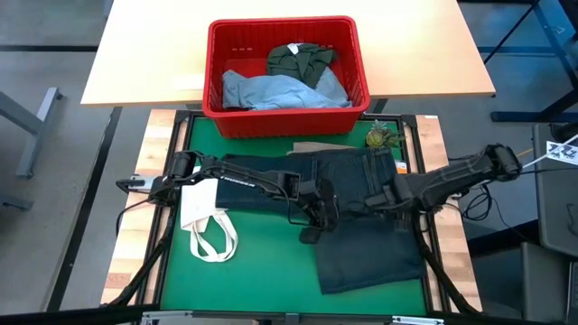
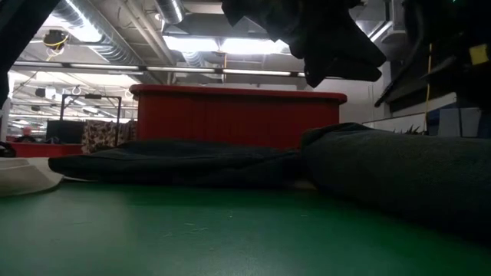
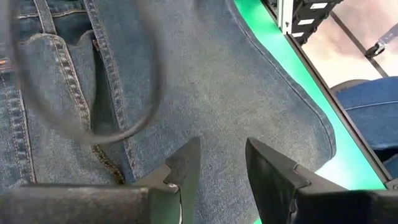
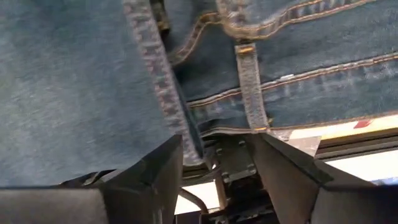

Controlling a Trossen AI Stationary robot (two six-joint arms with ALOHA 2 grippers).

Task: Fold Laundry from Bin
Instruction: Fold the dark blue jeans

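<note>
Dark navy jeans [image 1: 361, 226] lie spread over the green mat [image 1: 253, 271] in the lower centre of the high view — heavy denim with stitched seams and a belt loop, one leg reaching to the lower right, waistband under the right arm. The left gripper [image 3: 217, 168] and right gripper [image 4: 214, 168] hover over the denim, fingers parted and grasping nothing. Beyond, at upper centre, the slotted red bin [image 1: 287, 117] holds crumpled light blue jeans [image 1: 280, 90] and a dark olive-green piece [image 1: 302, 59] — their lower parts hidden.
</note>
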